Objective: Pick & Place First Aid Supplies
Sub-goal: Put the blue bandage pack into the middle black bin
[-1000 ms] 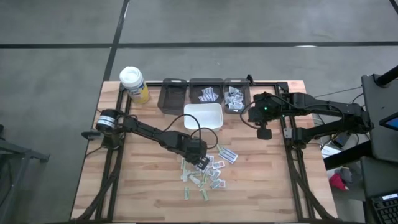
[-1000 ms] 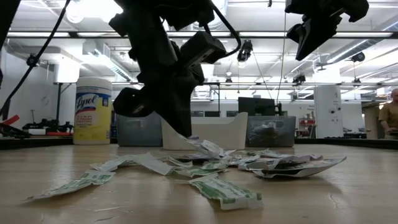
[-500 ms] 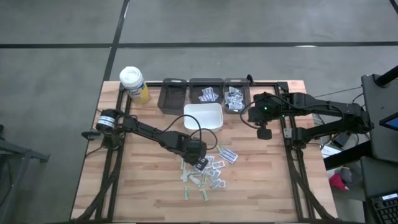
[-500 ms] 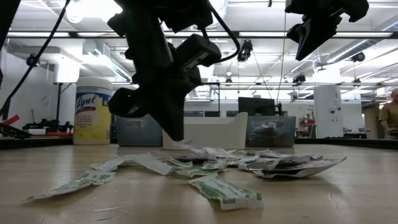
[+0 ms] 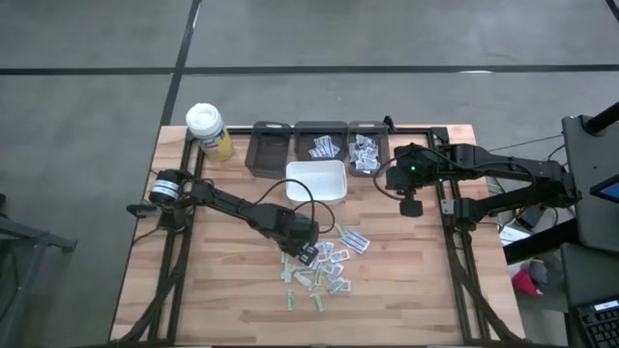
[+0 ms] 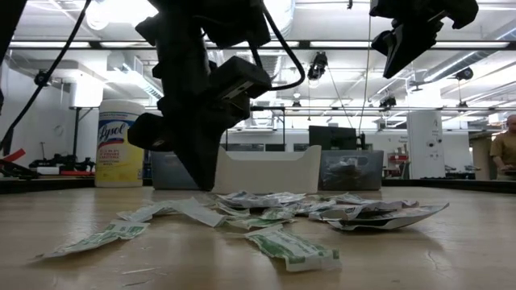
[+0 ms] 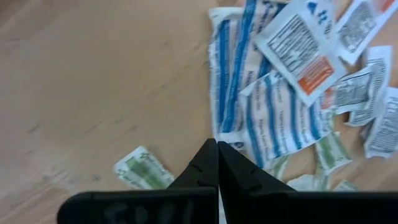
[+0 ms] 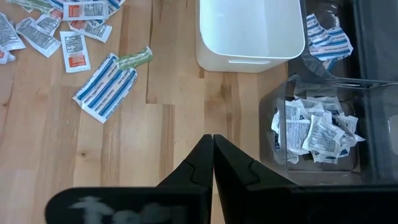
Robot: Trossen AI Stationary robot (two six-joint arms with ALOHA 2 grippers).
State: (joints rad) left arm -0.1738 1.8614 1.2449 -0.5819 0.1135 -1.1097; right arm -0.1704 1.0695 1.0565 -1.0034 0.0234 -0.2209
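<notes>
Several small white packets with blue, red or green print lie loose in a pile (image 5: pixel 327 263) on the wooden table; the pile also shows in the low view (image 6: pixel 274 213). My left gripper (image 5: pixel 306 251) is shut, pointing down, with its tips at the table at the pile's left edge (image 6: pixel 201 184). In the left wrist view its tips (image 7: pixel 217 144) stand at the corner of a blue-striped packet (image 7: pixel 273 118). My right gripper (image 5: pixel 410 205) is shut and empty, high above the table (image 6: pixel 401 50), in front of the bins. My left gripper's shut fingertips (image 7: pixel 208 155) stand right beside the corner (image 7: pixel 235 147) of the blue-striped packet, coming from above. The packet lies flat on the table and on other packets. I cannot tell whether the fingers touch it.
A white tray (image 5: pixel 316 181) stands behind the pile. Three dark bins stand at the far edge: one (image 5: pixel 270 150) shows nothing in it, two (image 5: pixel 321 147) (image 5: pixel 367 152) hold packets. A white-capped yellow bottle (image 5: pixel 207 131) stands at the far left. Bare wood lies left of the pile.
My left gripper has gone down and a little toward the table's left edge. A packet whose end stood raised at its fingertips a second ago has come down and now lies flat on the pile.
</notes>
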